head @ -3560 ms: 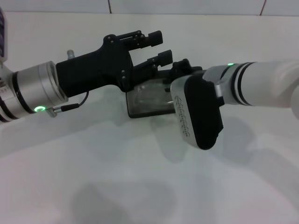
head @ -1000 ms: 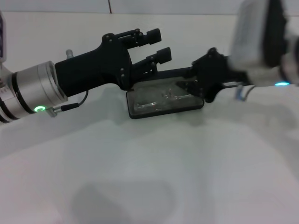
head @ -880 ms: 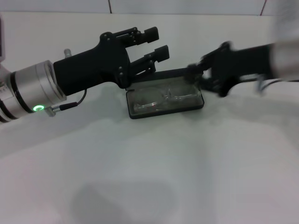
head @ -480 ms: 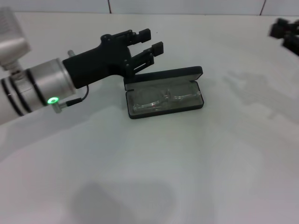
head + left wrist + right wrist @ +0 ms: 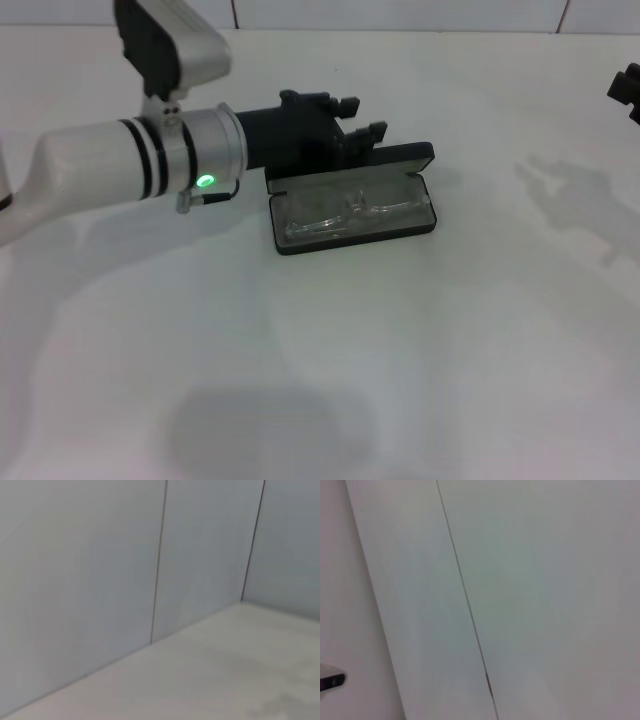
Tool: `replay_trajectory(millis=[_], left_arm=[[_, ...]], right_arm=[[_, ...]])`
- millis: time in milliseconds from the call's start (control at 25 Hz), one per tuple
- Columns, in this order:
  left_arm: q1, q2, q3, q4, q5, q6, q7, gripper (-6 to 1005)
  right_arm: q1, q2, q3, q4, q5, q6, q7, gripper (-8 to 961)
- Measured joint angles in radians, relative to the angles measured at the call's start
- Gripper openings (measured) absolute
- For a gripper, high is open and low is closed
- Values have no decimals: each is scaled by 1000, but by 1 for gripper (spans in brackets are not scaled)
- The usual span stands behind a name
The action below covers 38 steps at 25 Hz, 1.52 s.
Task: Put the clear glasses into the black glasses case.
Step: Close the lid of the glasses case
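Left claw [image 5: 362, 115] behind black glasses case [image 5: 352, 200], clear glasses [image 5: 345, 213] inside

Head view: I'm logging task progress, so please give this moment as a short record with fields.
glasses: the clear glasses lie inside the case
case: the black glasses case is open on the white table, lid up behind
left gripper: left gripper open, by the lid's far side
right gripper: right gripper at the right edge, away from the case

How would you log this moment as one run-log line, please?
glasses: clear glasses lying in open black glasses case | left gripper: open, behind case | right gripper: at right edge, away from case
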Motion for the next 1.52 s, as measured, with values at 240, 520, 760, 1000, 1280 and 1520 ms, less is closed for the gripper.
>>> replay_trajectory(millis=[240, 520, 760, 1000, 1280, 1520], left_arm=[[-6, -3, 78, 4, -6, -46, -7, 481], [19, -1, 128, 10, -4, -10, 4, 481], [34, 0, 126, 10, -7, 27, 37, 481], [35, 0, 129, 13, -7, 26, 45, 481], [36, 2, 126, 7, -6, 5, 49, 500], [33, 2, 130, 1, -1, -23, 49, 522]], right_arm=[[1, 1, -1, 5, -1, 4, -3, 190], [11, -1, 0, 27, -1, 16, -19, 190], [24, 0, 1, 42, -1, 17, -27, 190], [35, 0, -8, 47, -1, 17, -29, 190], [46, 0, -9, 47, -3, 17, -30, 190], [52, 0, -10, 47, -11, 28, -30, 190]])
